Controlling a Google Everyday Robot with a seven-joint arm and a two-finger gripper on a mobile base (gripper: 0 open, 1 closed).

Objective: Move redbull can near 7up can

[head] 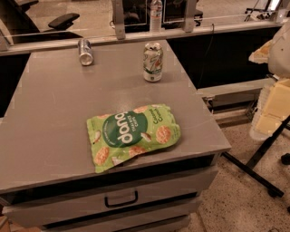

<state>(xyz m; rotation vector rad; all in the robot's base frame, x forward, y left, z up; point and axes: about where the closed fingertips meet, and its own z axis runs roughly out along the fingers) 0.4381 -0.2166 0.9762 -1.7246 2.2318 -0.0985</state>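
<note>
Plainly, nothing has been picked up yet. The wide white-and-green 7up can (153,62) with its silver top stands upright on the grey flat-topped table (45,136), toward the far edge, and serves as the goal marker. The slim silver-grey metal redbull can (85,52) sits to the left of the 7up can, well apart from it and slightly farther back. Whether it stands straight or leans cannot be told.

A flat green foil snack bag (133,136) printed with round crackers lies in front of the 7up can, nearer the camera and a little left. It is not between the two cans, so the strip of table joining them looks open for a sideways carry.

A clear plastic water bottle (156,13) stands behind the 7up can, beyond the table. A dark drawer handle (121,199) shows on the table's front, below the bag.

The gripper is at the right edge of the camera view, and its jaws stand fully open. Judging by this, the reach toward the redbull can is the step ahead.
</note>
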